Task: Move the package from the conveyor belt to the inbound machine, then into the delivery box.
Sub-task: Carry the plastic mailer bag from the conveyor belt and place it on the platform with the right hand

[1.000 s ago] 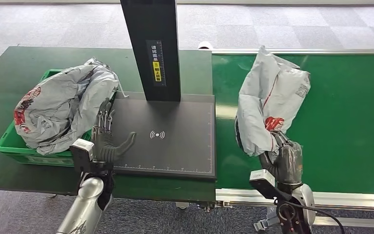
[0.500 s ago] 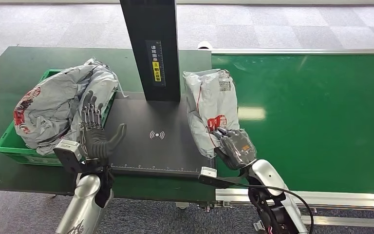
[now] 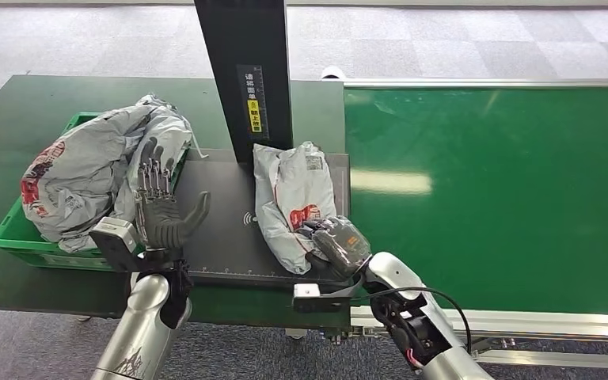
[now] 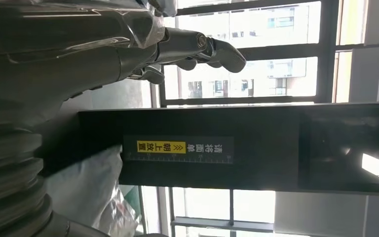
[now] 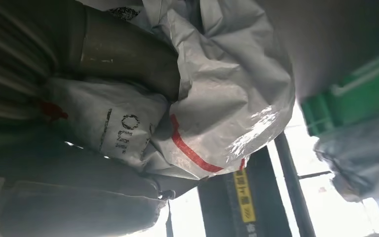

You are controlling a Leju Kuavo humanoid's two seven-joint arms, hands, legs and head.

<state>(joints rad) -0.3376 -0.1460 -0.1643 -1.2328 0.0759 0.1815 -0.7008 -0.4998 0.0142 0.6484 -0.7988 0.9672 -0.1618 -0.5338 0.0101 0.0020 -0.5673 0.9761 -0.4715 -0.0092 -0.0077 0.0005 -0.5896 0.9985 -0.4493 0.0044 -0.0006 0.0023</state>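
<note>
right hand (image 3: 339, 245): near edge of the scanner plate, fingers wrapped round the lower end of the package (image 3: 294, 202), gripping it
left hand (image 3: 161, 212): raised over the plate's left edge, fingers straight and spread, thumb out, holding nothing
package: grey poly mailer, red print, white label at far end; lies lengthwise on the inbound machine (image 3: 229, 214) plate, right of centre, far end near the post
surface (image 3: 16, 119): dark green top carrying the black plate and its black upright post (image 3: 245, 71) with yellow sticker
delivery box (image 3: 16, 237): green crate on the surface left of the plate, piled with grey mailers (image 3: 87, 174)
conveyor belt (image 3: 507, 190): green, right of the plate, silver edge rail
room: grey carpet tile floor beyond the surface
left wrist view: post sticker (image 4: 177, 146) close up, window frames and buildings behind, edge of a white mailer
right wrist view: crumpled mailer (image 5: 217, 98) with red stripe pressed against the thumb, green crate rim (image 5: 355, 94) beyond
</note>
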